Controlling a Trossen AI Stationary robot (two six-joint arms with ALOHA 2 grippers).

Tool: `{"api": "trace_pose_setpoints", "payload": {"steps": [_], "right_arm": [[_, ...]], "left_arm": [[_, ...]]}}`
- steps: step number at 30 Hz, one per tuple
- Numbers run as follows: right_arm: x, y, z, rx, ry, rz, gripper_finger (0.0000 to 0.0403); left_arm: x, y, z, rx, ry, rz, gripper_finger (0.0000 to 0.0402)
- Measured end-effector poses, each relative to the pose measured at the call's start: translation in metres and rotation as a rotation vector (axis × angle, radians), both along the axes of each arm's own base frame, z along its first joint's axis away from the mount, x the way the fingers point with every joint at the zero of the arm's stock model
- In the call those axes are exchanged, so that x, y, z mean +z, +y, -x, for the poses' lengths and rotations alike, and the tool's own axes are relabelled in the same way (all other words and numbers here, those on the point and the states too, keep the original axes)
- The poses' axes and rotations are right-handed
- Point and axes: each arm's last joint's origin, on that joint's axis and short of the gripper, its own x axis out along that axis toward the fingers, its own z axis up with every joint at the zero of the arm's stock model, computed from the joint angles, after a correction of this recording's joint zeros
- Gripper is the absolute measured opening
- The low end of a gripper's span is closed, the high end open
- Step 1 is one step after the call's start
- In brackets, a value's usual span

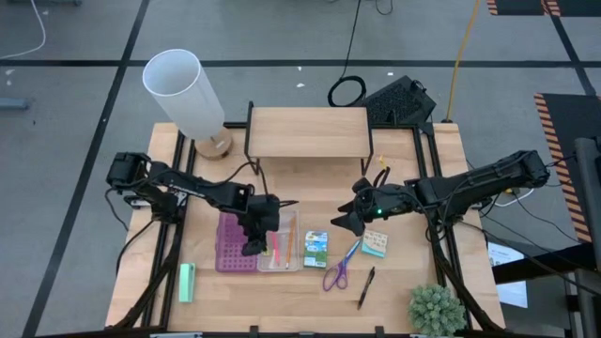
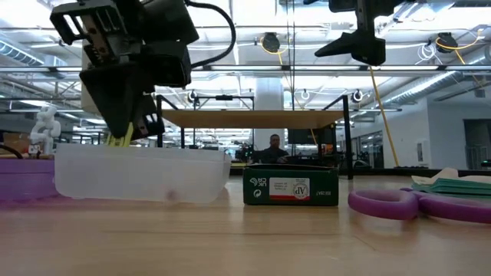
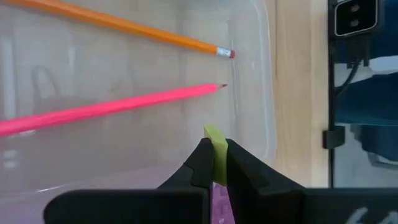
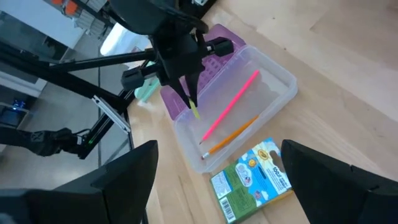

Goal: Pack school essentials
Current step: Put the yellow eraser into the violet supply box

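While your left gripper (image 1: 255,246) hangs over the open case (image 1: 256,242) in the high view, the right gripper (image 1: 349,220) sits well apart at its 3 o'clock, above bare table (image 1: 282,300). At the case's 3 o'clock lie the green-blue packet (image 1: 315,249), then the purple-blue scissors (image 1: 339,268) and the teal-beige pad (image 1: 375,244); the black pen (image 1: 365,287) lies at the scissors' 4 o'clock. A mint-green block (image 1: 186,282) rests at the case's 8 o'clock.

In the low view, your left gripper (image 2: 121,132) points down into the clear tray (image 2: 142,175), a yellow piece (image 2: 120,140) showing between its fingers. The packet (image 2: 291,186) stands at the tray's 3 o'clock; its dark end carries a white label, print too small to read. The scissors' handle (image 2: 391,203) lies to its right, with the pad's edge (image 2: 453,185) behind. A person is visible far back in the room.

In the left wrist view, the fingers (image 3: 245,171) are closed tight on the yellow piece (image 3: 217,152), held above the tray floor. An orange pencil (image 3: 124,26) and a pink pencil (image 3: 112,106) lie in the tray, apart from each other.

In the right wrist view, your right gripper's fingers (image 4: 333,177) are spread wide with nothing between them. Beyond them the left gripper (image 4: 190,99) holds the yellow piece (image 4: 194,111) over the tray (image 4: 277,87), both pencils lying inside. The packet's (image 4: 255,177) face shows a cartoon picture; its lettering is not legible.
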Motion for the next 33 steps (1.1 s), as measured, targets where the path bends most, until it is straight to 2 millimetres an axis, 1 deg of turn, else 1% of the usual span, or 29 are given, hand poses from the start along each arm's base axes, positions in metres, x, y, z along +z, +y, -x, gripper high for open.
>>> {"api": "trace_pose_setpoints", "payload": {"steps": [8, 16, 19, 24, 28, 33], "right_arm": [[0.000, 0.000, 0.000, 0.010, 0.004, 0.020, 0.0334], [0.000, 0.000, 0.000, 0.009, 0.003, 0.017, 0.0334], [0.000, 0.000, 0.000, 0.006, 0.002, 0.011, 0.0334], [0.000, 0.000, 0.000, 0.000, 0.003, 0.001, 0.0334], [-0.002, 0.000, 0.001, -0.029, 0.020, -0.046, 0.0334], [-0.004, -0.001, 0.002, -0.040, 0.050, -0.054, 0.0334]], "left_arm": [[-0.001, -0.006, 0.001, 0.005, -0.009, -0.077, 0.0025], [-0.002, -0.005, 0.000, 0.025, -0.011, -0.119, 0.0032], [-0.004, -0.004, 0.000, 0.035, 0.000, -0.139, 0.0051], [-0.004, -0.003, 0.001, 0.055, 0.005, -0.161, 0.0095], [0.001, 0.000, 0.002, 0.115, 0.017, -0.146, 0.0123], [0.013, 0.005, 0.005, 0.179, -0.019, -0.178, 0.0142]]}}
